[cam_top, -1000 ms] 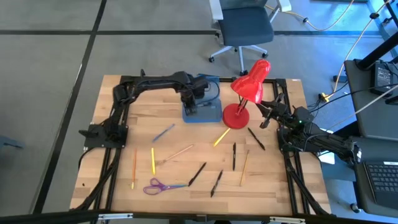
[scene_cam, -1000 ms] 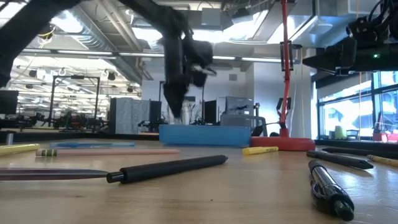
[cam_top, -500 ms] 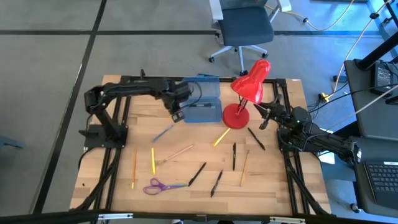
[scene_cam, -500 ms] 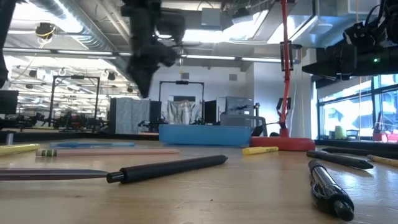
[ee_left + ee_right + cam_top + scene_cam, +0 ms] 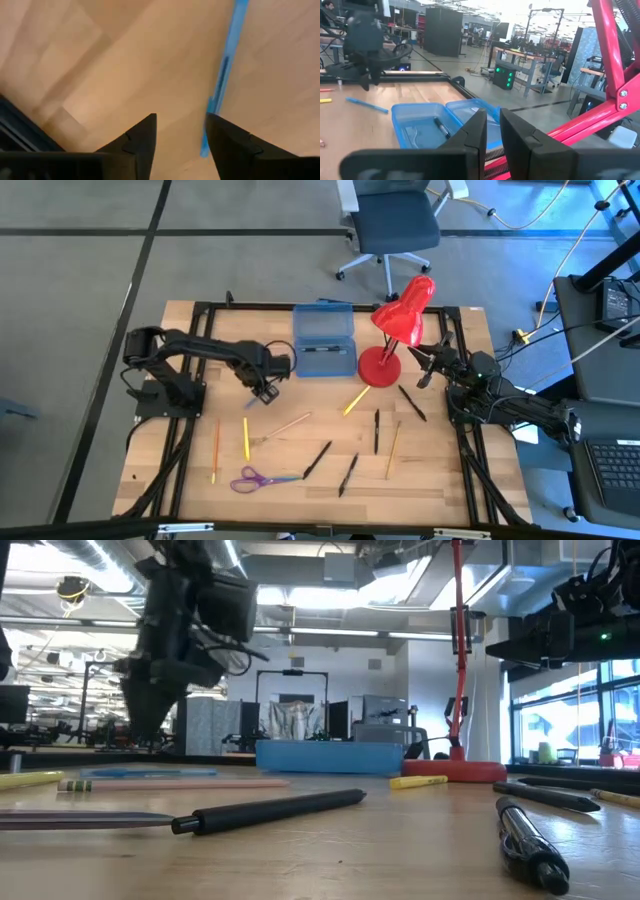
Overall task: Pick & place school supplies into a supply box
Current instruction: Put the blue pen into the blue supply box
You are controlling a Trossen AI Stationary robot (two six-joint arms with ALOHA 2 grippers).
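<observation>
- Left claw [image 5: 266, 391] hung low over the desk [image 5: 440, 480], right by the blue pen [image 5: 223, 75]. Its two fingers [image 5: 141, 142] were spread a little, with nothing between them.
- That blue pen lay just off to one side of the gap, not in the middle. If the claw dropped straight down, one finger could land on the pen and push it away, or make it roll.
- The pen was thin and lay flat on the wood. If the fingers shut too high, they might miss it. If they went too low, they could scrape the desk.
- The supply box [image 5: 324, 352] sat open at the far edge of the desk, just beside the red lamp [image 5: 393, 330]. One dark pen [image 5: 441, 127] already lay inside it. A pen carried there at a slant could hit the box wall and fall out.
- The lamp stood close to the box, so a wide swing might bump it.
- Right claw [image 5: 492, 131] waited near the lamp with its fingers close together, holding nothing. If both arms went to the box, they might bump.
- Many things were left on the desk: the purple scissors [image 5: 252, 478], the yellow pencil [image 5: 246, 438], the orange pencil [image 5: 215, 450] and some black pens [image 5: 317, 460].
</observation>
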